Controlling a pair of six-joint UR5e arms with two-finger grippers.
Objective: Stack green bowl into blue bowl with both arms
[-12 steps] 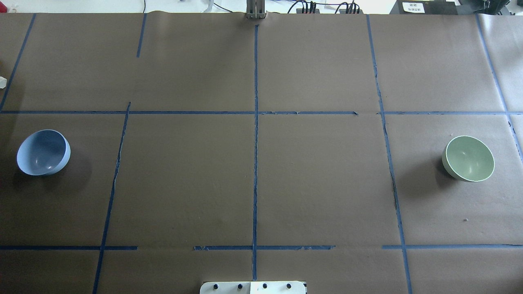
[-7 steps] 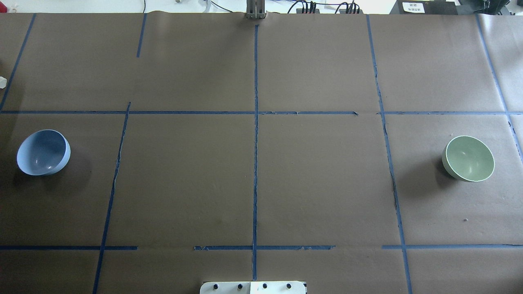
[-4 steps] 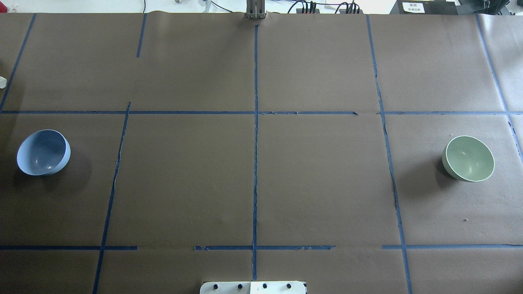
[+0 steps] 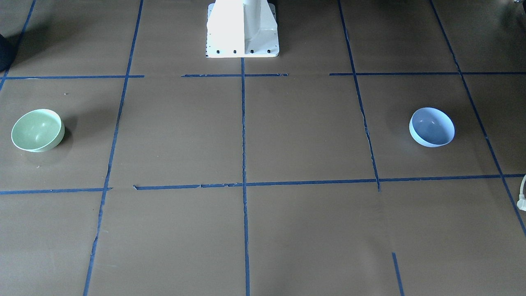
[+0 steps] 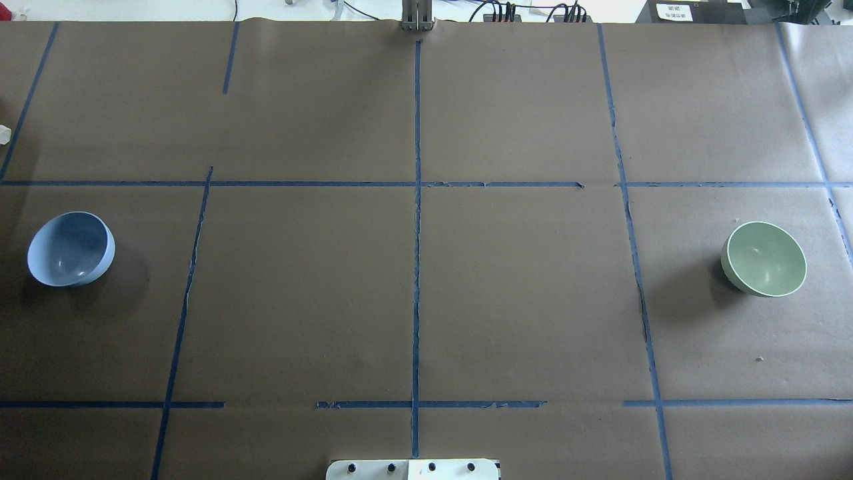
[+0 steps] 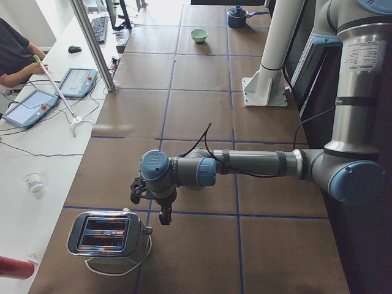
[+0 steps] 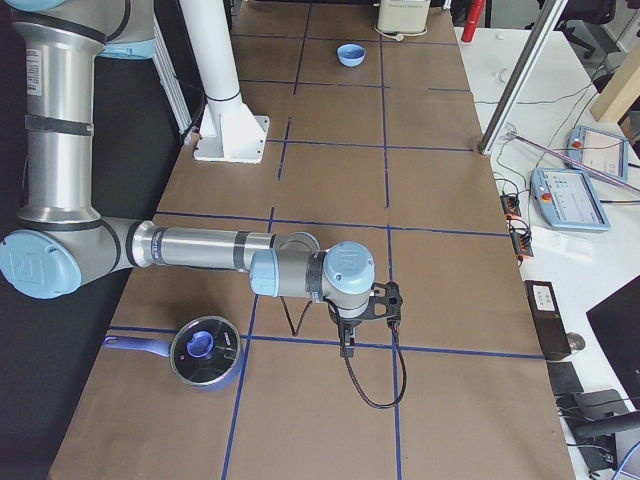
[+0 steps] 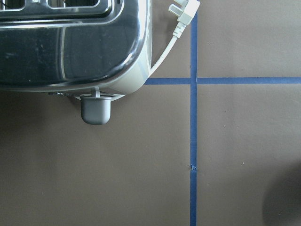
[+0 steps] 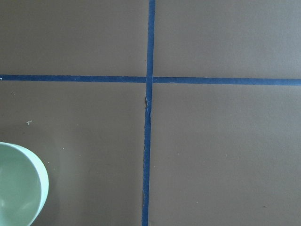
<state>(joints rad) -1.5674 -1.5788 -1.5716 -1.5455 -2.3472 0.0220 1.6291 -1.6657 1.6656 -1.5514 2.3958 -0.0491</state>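
Observation:
The green bowl [image 5: 764, 259] stands upright at the table's right side; it also shows in the front view [image 4: 37, 130] and at the lower left edge of the right wrist view [image 9: 19, 186]. The blue bowl [image 5: 70, 249] stands upright at the far left, also in the front view [image 4: 432, 126]. Neither arm shows in the overhead or front view. The left gripper [image 6: 164, 215] hangs beside a toaster; the right gripper [image 7: 346, 345] hangs over the tape lines. Both are open. Both look empty.
A chrome toaster [image 6: 107, 234] with a white cord stands at the left end. A blue lidded pot [image 7: 203, 352] stands at the right end. The white pedestal [image 4: 242, 28] is at the robot's side. Blue tape lines cross the brown table cover [image 5: 520, 287].

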